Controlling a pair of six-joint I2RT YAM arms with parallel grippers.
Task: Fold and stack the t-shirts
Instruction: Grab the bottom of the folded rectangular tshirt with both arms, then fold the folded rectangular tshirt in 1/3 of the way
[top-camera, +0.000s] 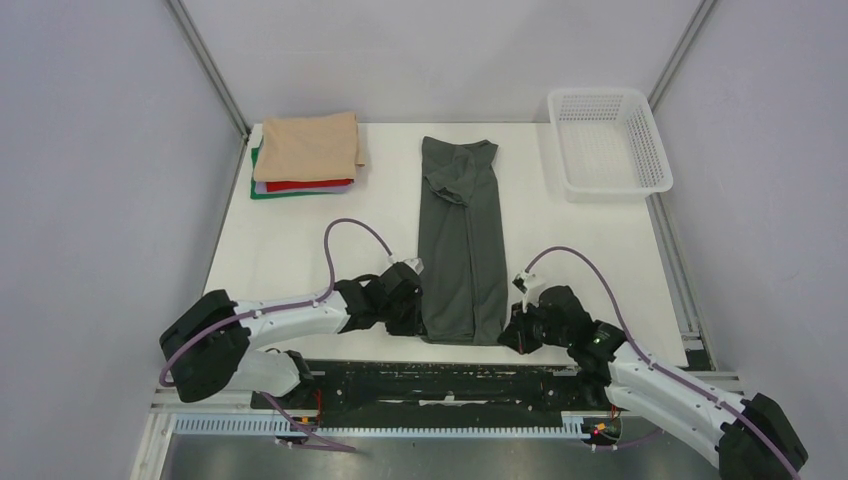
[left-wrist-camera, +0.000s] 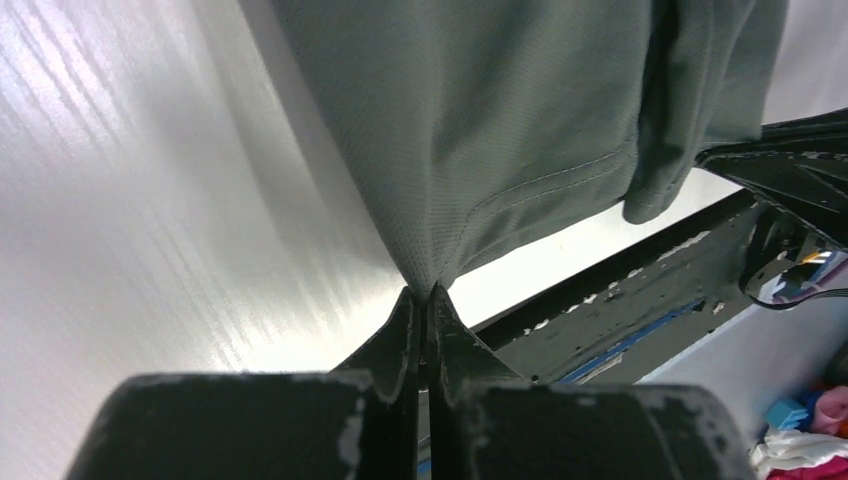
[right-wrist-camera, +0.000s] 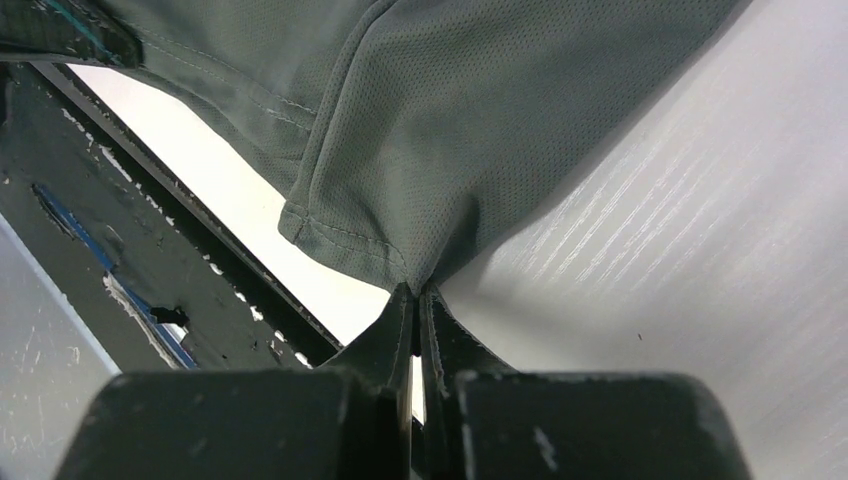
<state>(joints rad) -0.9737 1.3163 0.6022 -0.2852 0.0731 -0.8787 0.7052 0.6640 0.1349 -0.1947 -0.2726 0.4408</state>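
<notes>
The dark charcoal-grey t-shirt (top-camera: 461, 240) lies folded into a long narrow strip down the middle of the white table, collar end far, hem near. My left gripper (top-camera: 417, 320) is shut on the hem's near left corner; the cloth (left-wrist-camera: 470, 130) is pinched at the fingertips (left-wrist-camera: 428, 295). My right gripper (top-camera: 508, 335) is shut on the near right corner; the cloth (right-wrist-camera: 450, 130) is pinched at its tips (right-wrist-camera: 417, 292). A stack of folded t-shirts, tan/peach (top-camera: 312, 146) on top of red (top-camera: 305, 185) and green (top-camera: 270, 192), sits at the far left.
A white plastic lattice basket (top-camera: 608, 142) stands at the far right corner. The black base rail (top-camera: 440, 385) runs along the table's near edge, just in front of the shirt's hem. Grey walls close in the left, right and far sides.
</notes>
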